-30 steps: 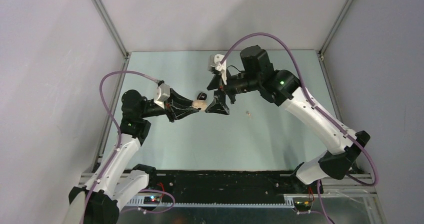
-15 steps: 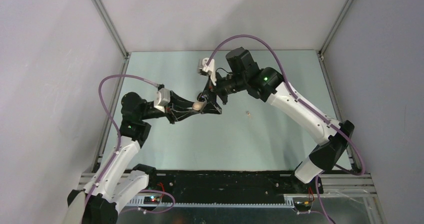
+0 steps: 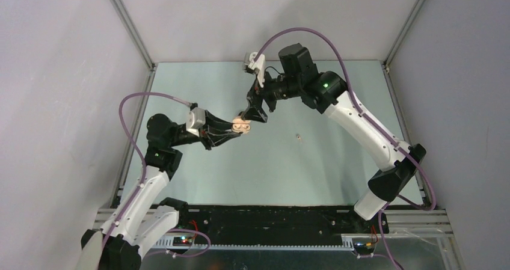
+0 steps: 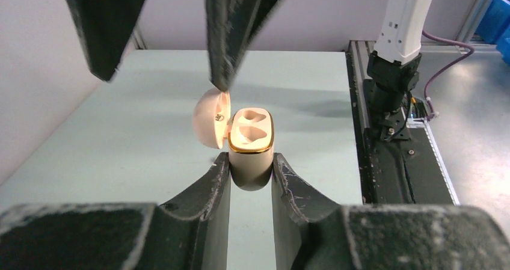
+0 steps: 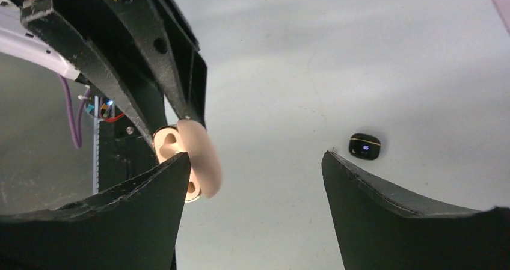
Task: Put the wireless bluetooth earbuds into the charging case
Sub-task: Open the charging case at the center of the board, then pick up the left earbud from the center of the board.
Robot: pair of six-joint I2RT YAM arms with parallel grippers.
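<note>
My left gripper [image 4: 251, 172] is shut on the pale cream charging case [image 4: 250, 147] and holds it upright above the table. The case's lid [image 4: 210, 119] is swung open to the back, and both wells look empty. My right gripper [image 4: 162, 77] hangs open just above the case, one fingertip [image 4: 220, 80] at the lid's upper edge. In the top view the case [image 3: 242, 125] sits between the left gripper [image 3: 236, 128] and right gripper [image 3: 254, 115]. One tiny pale earbud [image 3: 298, 137] lies on the table to the right. The other earbuds are out of view.
A small black case [image 5: 364, 147] with a gold rim lies on the table beyond my right gripper [image 5: 255, 162]. The table's metal frame rails [image 3: 135, 138] run along both sides, with grey walls close behind them.
My right arm moved a little toward the back of the table beside the cream case, and its jaws narrowed slightly. The case's lid now stands open. The left gripper barely moved.
</note>
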